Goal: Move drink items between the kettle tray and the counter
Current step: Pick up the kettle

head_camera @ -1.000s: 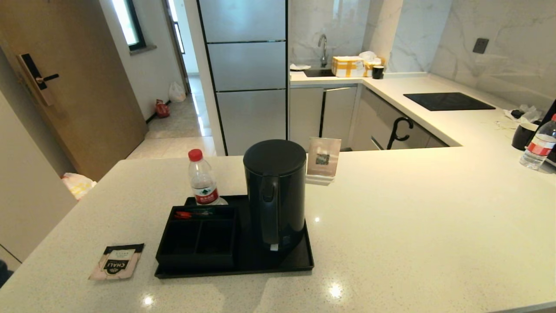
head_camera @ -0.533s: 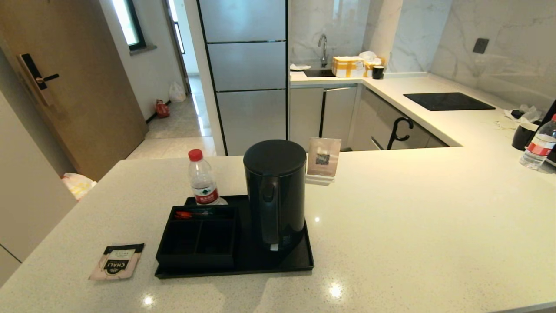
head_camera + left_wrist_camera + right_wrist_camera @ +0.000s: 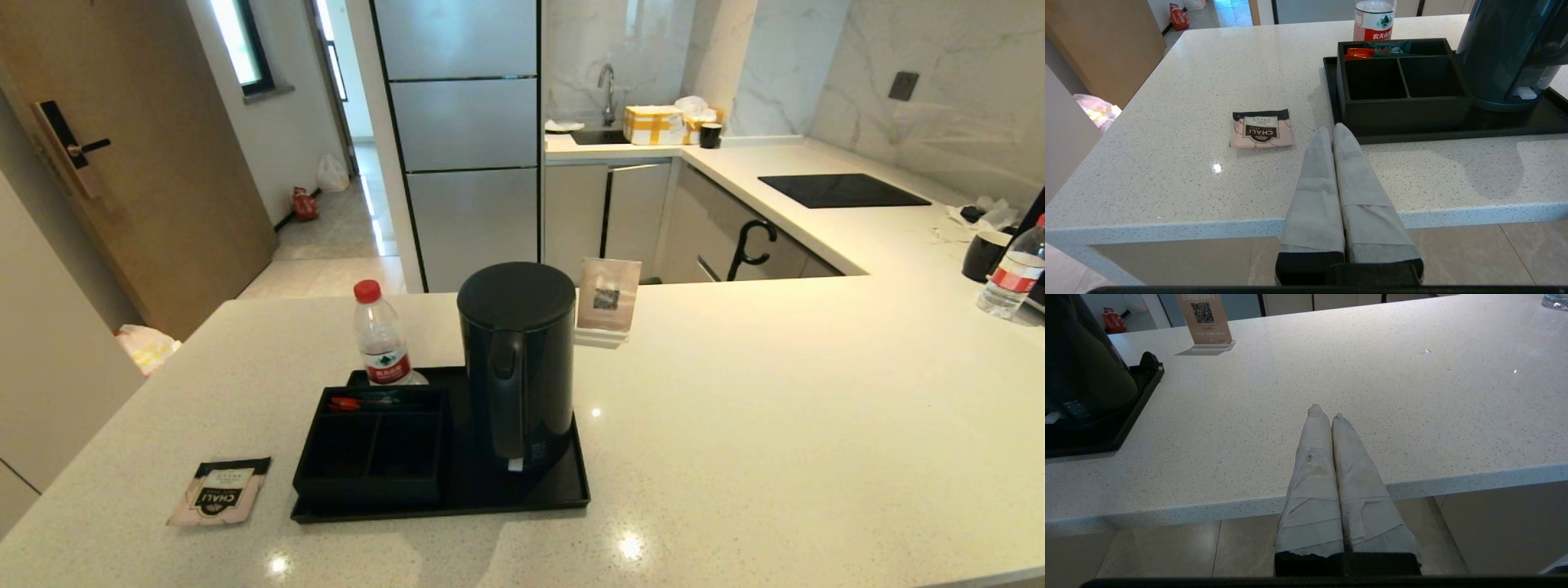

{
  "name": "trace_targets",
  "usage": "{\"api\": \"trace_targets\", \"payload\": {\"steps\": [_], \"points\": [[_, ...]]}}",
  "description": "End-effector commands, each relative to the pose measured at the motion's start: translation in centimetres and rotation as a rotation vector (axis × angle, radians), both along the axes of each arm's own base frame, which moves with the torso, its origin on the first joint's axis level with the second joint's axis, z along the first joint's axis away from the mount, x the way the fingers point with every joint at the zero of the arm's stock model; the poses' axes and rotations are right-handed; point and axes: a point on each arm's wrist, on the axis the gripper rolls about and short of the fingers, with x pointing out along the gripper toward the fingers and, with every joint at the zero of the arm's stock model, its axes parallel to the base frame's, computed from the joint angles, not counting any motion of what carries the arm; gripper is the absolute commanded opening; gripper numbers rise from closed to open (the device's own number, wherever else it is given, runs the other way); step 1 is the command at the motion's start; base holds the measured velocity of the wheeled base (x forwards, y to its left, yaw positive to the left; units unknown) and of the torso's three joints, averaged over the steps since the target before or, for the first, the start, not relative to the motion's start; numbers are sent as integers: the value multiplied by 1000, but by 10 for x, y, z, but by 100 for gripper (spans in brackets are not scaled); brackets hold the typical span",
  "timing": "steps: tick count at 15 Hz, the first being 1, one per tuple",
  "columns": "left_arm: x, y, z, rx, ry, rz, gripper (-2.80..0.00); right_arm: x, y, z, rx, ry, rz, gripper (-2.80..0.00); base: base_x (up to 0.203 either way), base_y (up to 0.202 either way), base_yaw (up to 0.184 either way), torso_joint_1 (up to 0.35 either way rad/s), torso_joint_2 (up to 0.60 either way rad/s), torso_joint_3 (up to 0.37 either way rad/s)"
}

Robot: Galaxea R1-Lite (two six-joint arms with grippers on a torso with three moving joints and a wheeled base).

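The tall black kettle (image 3: 518, 363) stands on the right half of the black kettle tray (image 3: 531, 494); the divided compartment box (image 3: 371, 445) fills the tray's left half. A CHALI tea sachet (image 3: 219, 490) lies flat on the counter (image 3: 775, 408) left of the tray. Neither arm shows in the head view. My left gripper (image 3: 1332, 130) is shut and empty, hovering near the counter's front edge, between the tea sachet (image 3: 1261, 128) and the tray (image 3: 1515, 128). Over the bare counter right of the kettle (image 3: 1081, 363), my right gripper (image 3: 1325, 410) is shut and empty.
A red-capped water bottle (image 3: 380, 335) stands at the tray's back left corner. A small QR sign (image 3: 607, 300) stands behind the kettle. Red packets (image 3: 359, 402) lie in the box's rear slot. At the far right are another bottle (image 3: 1012, 273), a black mug (image 3: 984, 255) and a cooktop (image 3: 841, 189).
A dark shape at the lower left edge one second ago has gone from the head view. Nothing on the counter has moved.
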Motion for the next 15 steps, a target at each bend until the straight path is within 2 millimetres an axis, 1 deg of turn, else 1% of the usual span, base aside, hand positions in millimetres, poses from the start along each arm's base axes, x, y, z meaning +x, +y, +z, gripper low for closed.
{"api": "trace_targets", "payload": {"steps": [1,15], "points": [[0,0,0,7,-3,1,-280,0,0,0,1,3,2,-280,0,0,0,0,0,0],[0,0,0,-9,-14,1,-280,0,0,0,-1,3,0,-280,0,0,0,0,0,0]]}}
